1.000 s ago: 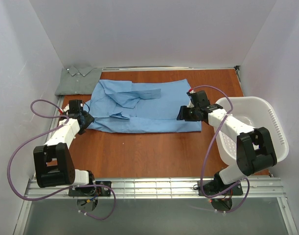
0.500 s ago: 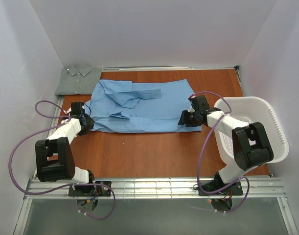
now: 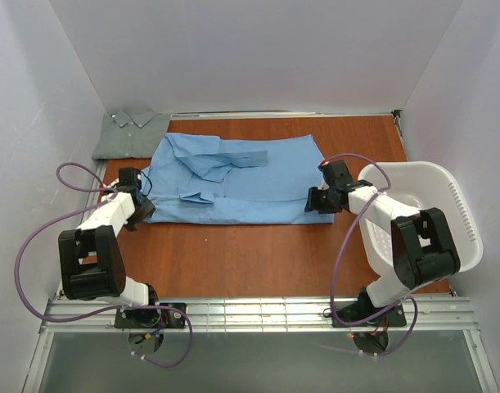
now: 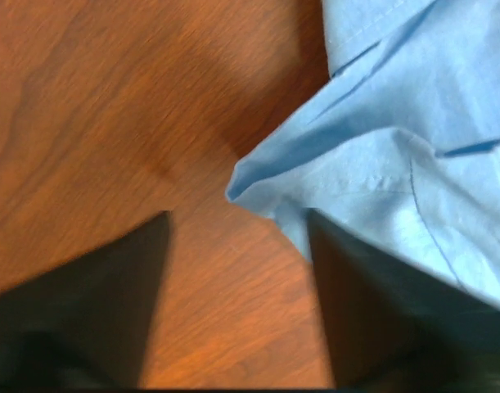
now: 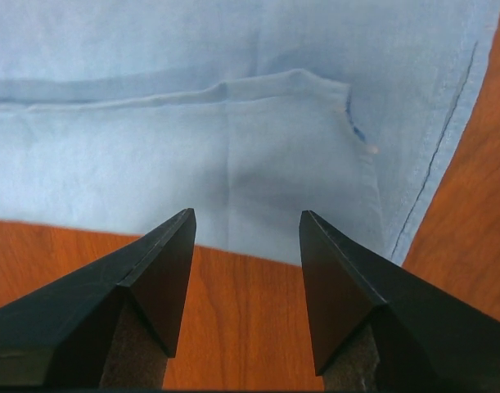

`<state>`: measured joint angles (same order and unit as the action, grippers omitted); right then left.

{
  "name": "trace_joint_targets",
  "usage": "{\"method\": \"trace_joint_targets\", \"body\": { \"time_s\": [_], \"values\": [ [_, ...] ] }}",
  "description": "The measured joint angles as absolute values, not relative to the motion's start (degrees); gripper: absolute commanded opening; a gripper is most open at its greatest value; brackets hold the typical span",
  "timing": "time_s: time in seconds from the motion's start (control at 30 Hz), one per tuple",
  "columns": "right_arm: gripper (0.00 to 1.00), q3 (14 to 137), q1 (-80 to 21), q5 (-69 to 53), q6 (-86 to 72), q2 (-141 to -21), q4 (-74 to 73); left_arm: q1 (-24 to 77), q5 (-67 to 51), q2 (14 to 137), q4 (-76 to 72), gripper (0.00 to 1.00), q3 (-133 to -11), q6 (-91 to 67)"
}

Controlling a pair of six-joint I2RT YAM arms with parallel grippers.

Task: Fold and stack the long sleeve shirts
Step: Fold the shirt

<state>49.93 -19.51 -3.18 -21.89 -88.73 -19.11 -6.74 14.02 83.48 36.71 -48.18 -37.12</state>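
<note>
The light blue shirt [image 3: 258,184] lies flat on the desk [image 3: 250,254]. The left claw [image 3: 143,205], half open and empty, sits at the shirt's 8 o'clock corner. The right claw [image 3: 313,201], likewise parted and empty, sits at its 4 o'clock hem. The grey-green shirt [image 3: 131,135] lies at 10 o'clock.

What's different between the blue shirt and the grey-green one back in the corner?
The blue shirt lies spread across the middle of the table; the grey-green shirt is folded small in the far left corner. The blue one covers far more of the table than the grey-green. The left claw and right claw are at the blue shirt's near edge, neither by the grey-green. Both are thin cloth.
</note>
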Motion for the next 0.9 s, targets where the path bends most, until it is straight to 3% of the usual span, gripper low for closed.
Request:
{"method": "trace_joint_targets", "body": {
  "time_s": [0.07,0.2,0.5,0.9],
  "values": [
    [0.51,50.94,-20.86,-2.66,-19.68,-86.78,-20.75,-6.74,14.04,82.76,37.71,0.82,-48.84,-37.15],
    [0.54,56.86,-26.65,-1.43,-13.58,-82.56,-22.22,-6.74,13.5,79.53,39.55,0.88,-51.83,-36.38],
    [0.55,68.2,-44.01,-1.69,-3.92,-84.73,-19.33,-5.45,2.5,76.01,39.22,0.88,-56.1,-34.28],
    [0.55,64.38,-43.68,1.34,-6.17,-89.82,-19.53,9.8,-3.29,77.54,37.41,0.85,-56.66,-42.96]
  ]
}}
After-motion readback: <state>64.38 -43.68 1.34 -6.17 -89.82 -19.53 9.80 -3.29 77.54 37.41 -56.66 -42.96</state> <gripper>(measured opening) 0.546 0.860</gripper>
